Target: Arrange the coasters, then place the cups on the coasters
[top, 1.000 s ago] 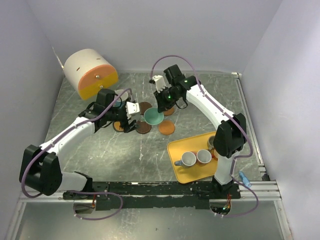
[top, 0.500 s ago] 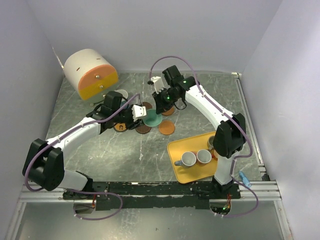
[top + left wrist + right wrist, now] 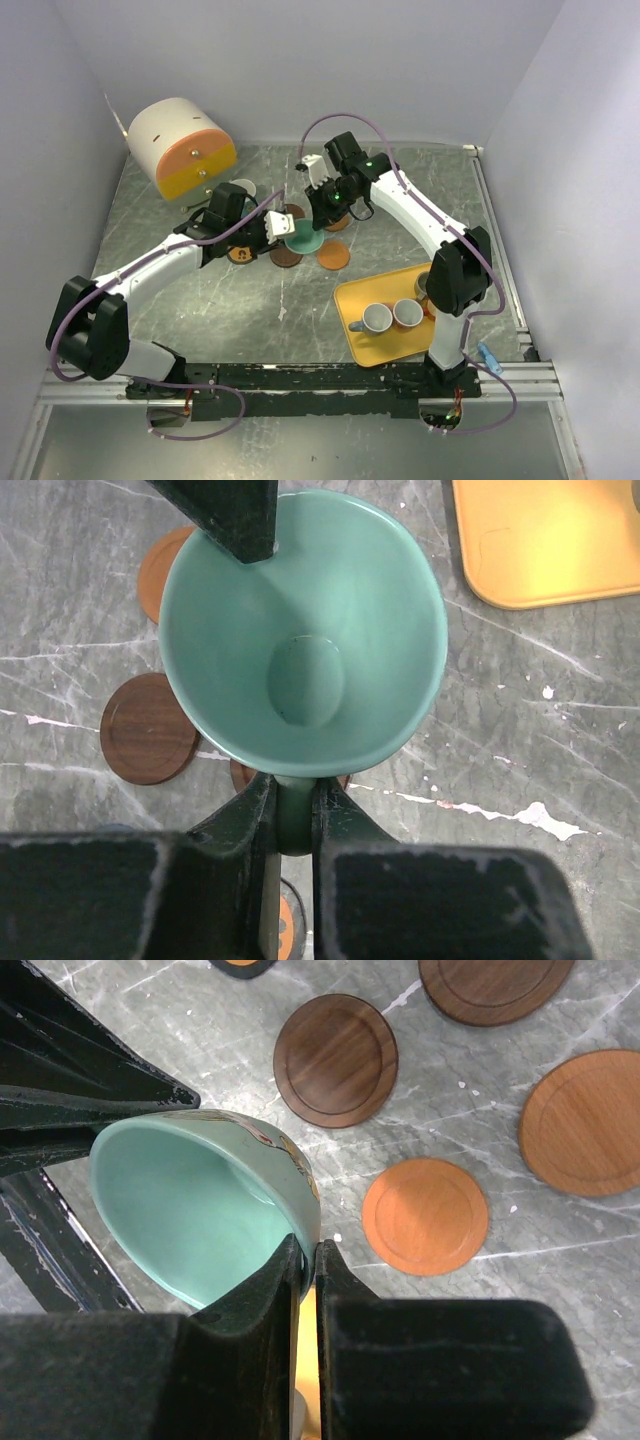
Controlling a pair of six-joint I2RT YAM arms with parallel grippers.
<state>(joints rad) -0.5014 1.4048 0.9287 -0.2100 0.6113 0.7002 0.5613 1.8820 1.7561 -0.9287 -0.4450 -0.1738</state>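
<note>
A teal cup [image 3: 303, 237] is held between both arms over the cluster of coasters. My left gripper [image 3: 295, 815] is shut on its handle, and my right gripper [image 3: 308, 1260] is shut on its rim. Around it lie a dark brown coaster [image 3: 336, 1060], an orange coaster [image 3: 425, 1215] and a lighter orange-brown coaster [image 3: 590, 1120]. In the left wrist view a dark brown coaster [image 3: 148, 728] lies left of the cup. A yellow-orange coaster with a dark centre [image 3: 240, 254] lies under the left arm. A grey cup [image 3: 377, 318] and a brownish cup [image 3: 407, 313] stand on the yellow tray [image 3: 385, 352].
A big white-and-orange cylinder [image 3: 180, 145] lies at the back left. The yellow tray sits near the right arm's base, with a third cup [image 3: 424, 283] partly hidden behind that arm. White walls close in the marble table on three sides.
My left gripper has moved right to the teal cup and shut on its handle. My right gripper has kept its hold on the rim.
</note>
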